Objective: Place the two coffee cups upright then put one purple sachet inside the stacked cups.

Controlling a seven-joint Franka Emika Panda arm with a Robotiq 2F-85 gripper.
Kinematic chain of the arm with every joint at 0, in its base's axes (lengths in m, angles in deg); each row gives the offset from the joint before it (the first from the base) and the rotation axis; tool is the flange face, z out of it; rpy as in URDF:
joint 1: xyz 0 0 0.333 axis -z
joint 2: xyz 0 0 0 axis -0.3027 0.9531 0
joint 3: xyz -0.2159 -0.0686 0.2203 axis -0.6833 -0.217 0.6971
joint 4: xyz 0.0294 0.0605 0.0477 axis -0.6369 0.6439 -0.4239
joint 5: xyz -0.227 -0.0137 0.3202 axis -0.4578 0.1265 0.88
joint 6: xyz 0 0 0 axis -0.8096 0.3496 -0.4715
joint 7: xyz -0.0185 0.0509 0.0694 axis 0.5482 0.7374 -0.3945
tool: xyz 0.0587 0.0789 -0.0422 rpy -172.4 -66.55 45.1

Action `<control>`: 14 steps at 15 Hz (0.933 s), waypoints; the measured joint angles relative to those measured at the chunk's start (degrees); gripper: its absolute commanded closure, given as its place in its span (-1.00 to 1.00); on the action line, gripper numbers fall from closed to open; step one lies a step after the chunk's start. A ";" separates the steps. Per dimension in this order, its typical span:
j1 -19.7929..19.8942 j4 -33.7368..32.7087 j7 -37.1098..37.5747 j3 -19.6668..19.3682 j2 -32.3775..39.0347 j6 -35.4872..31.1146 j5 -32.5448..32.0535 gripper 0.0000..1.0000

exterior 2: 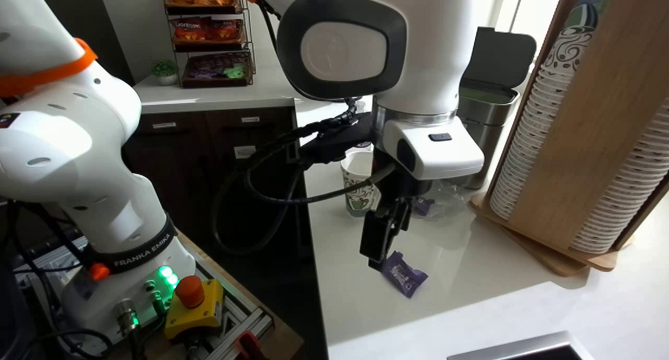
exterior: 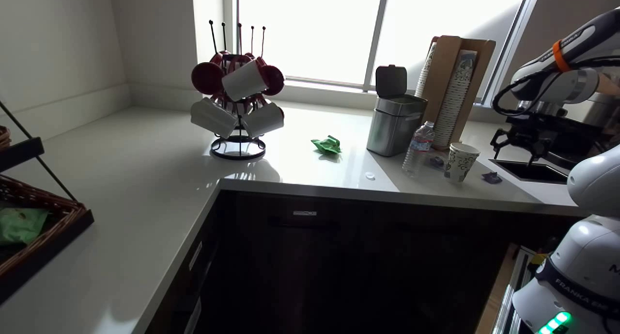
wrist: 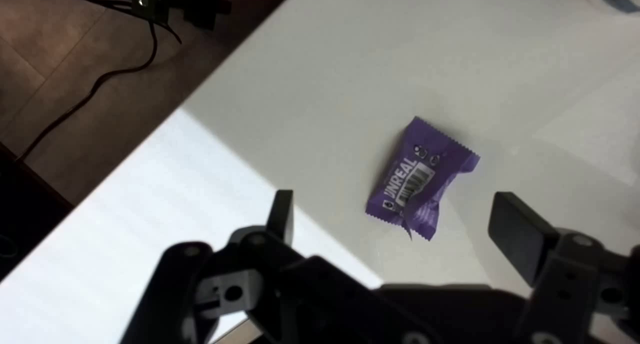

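Bright window [exterior: 310, 33] behind an L-shaped white counter [exterior: 121, 179].
Left to right in an exterior view: a wicker basket [exterior: 63, 222] with a green packet [exterior: 22, 225] inside; mugs [exterior: 244, 82] hung on a black stand [exterior: 240, 157]; another green packet [exterior: 328, 145]; a metal bin [exterior: 391, 128], lid raised; a clear bottle [exterior: 418, 150]; a purple sachet [exterior: 437, 163] beside it; a wooden dispenser [exterior: 444, 79] of paper cups [exterior: 453, 103]; then a patterned paper cup [exterior: 461, 163], upright, though whether two are nested cannot be told. Just right of the cup lies a second purple sachet [exterior: 491, 178], on the counter. Beyond it the gripper [exterior: 513, 159] hangs with its fingers well apart; in the wrist view this sachet shows lower down between them, touching neither.
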State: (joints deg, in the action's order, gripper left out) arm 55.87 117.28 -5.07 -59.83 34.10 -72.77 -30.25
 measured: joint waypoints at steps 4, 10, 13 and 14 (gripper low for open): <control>-0.09 0.03 2.66 1.26 2.61 -4.83 -1.93 -1.00; -0.42 0.31 2.65 1.03 5.87 -8.19 -1.29 -1.00; -0.42 1.41 2.58 0.61 6.88 -11.78 -0.99 -1.00; -0.44 1.76 2.52 0.58 7.23 -13.09 -0.65 -1.00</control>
State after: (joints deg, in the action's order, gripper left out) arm 55.43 119.05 -2.55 -59.25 41.33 -85.86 -30.90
